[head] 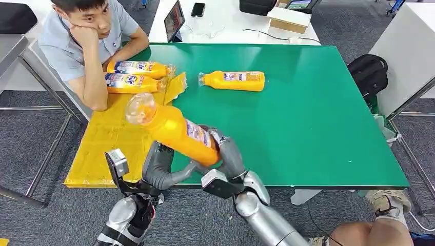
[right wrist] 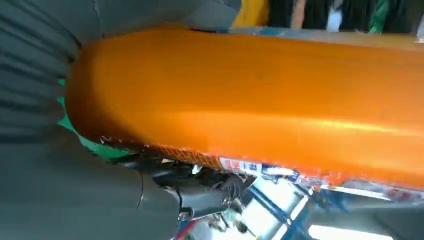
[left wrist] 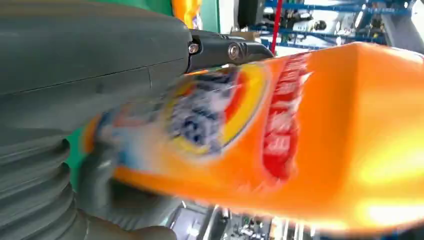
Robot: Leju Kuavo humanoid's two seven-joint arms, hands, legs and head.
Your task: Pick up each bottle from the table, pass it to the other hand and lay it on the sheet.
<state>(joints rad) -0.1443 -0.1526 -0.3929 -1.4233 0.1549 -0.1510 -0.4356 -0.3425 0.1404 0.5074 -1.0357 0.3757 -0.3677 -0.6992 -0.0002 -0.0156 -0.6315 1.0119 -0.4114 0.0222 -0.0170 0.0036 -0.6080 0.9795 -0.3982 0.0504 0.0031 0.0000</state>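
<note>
Gripping of the orange bottle (head: 172, 129) by the right hand was recorded above the near edge of the green table (head: 318, 123). The right hand (head: 225, 154) was wrapped around the bottle's base end, fingers clasped on it. The left hand (head: 161, 169) was open under the bottle's body, with its thumb against the underside; the left wrist view showed the label (left wrist: 215, 115) pressed close against that hand (left wrist: 75, 75). The bottle was tilted, cap end raised toward the yellow sheet (head: 110, 138). Two bottles (head: 134, 75) were noted lying side by side on the far part of the sheet, near a seated person's forearm (head: 95, 87). A fourth bottle (head: 233, 80) was lying on the bare table, just beside the sheet's far corner.
</note>
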